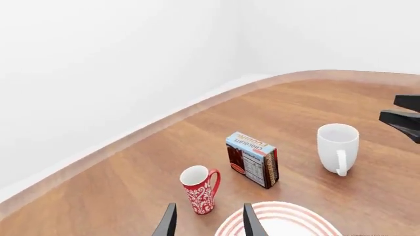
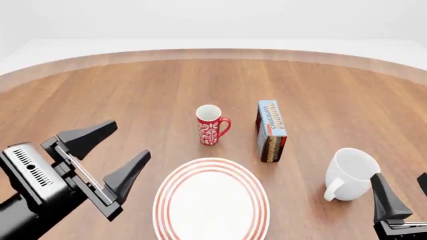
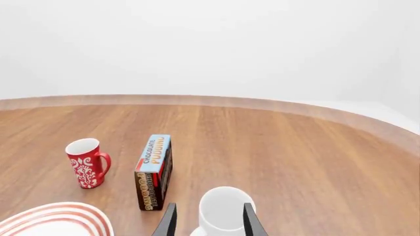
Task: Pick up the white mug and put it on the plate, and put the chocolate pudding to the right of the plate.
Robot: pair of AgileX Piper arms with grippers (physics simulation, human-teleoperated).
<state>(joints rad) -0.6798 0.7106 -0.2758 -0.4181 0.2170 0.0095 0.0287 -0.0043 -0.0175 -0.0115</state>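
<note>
Plate, the large white one with red rings, is lying flat at the bottom centre of the front view on the round wooden table, with nothing on it. White mug is standing upright at the lower right of that view, well apart from the plate, its loop handle pointing toward the lower left. Chocolate pudding is sitting on a narrow side just right of centre, above and to the right of the plate, its blue lettered face turned up. A red patterned mug is standing upright near the box, at centre. The left gripper is hovering at the lower left with its jaws spread wide, holding nothing. The right gripper is hovering just beside the white mug, its jaws spread either side of it in the right wrist view, not touching.
</note>
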